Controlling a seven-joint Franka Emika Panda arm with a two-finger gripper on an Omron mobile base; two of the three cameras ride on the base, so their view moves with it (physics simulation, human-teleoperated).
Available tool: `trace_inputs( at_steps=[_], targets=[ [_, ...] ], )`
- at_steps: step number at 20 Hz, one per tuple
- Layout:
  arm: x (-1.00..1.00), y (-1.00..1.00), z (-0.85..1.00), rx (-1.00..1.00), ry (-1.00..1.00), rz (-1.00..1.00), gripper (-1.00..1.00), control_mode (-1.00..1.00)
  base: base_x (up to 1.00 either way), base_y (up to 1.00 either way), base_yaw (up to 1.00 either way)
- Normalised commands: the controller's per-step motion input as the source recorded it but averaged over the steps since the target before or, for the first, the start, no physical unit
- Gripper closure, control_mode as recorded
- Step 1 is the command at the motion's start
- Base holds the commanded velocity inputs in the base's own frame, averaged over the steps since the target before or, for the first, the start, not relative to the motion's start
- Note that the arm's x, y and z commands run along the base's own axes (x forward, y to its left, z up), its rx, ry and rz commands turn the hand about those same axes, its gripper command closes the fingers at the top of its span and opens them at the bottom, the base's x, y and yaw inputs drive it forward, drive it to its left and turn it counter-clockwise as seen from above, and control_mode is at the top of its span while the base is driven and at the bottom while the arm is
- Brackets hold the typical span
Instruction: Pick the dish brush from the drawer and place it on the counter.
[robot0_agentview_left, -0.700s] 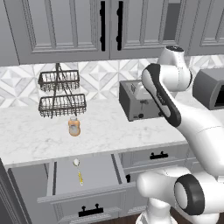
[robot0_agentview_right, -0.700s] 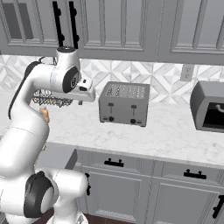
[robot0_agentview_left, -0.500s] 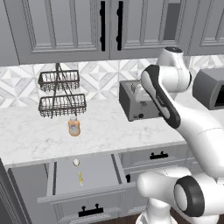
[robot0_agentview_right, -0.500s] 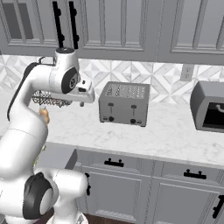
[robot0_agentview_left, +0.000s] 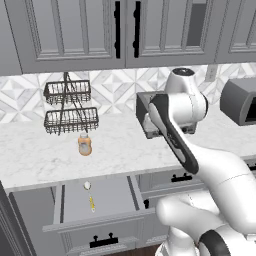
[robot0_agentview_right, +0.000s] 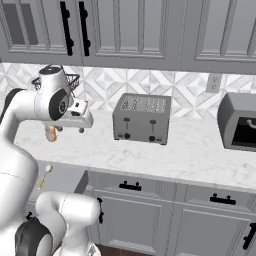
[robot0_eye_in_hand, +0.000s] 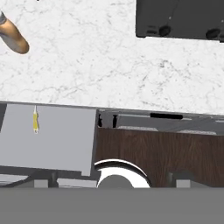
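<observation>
Since the dish brush (robot0_agentview_left: 91, 200) lies flat in the open drawer (robot0_agentview_left: 107, 191), left of the arm, it is judged light, stiff and slim; its yellow handle should be pinched crosswise. The fingers are spread wide, holding nothing.

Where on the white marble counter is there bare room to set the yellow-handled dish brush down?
The white marble counter lies bare along its front edge above the open grey drawer, between the squat orange bottle and the grey toaster. It is crowded at the back left, around the black wire rack.
</observation>
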Motion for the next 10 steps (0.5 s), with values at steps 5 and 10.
trace_inputs(
  at_steps=[5,10],
  targets=[
    [-0.22,0.46,-0.23,0.0,0.0,0.0,-1.0,-1.0,0.0,0.0,0.0],
    [-0.04,0.53,-0.25,0.0,0.02,0.0,-1.0,-1.0,0.0,0.0,0.0]
  ],
)
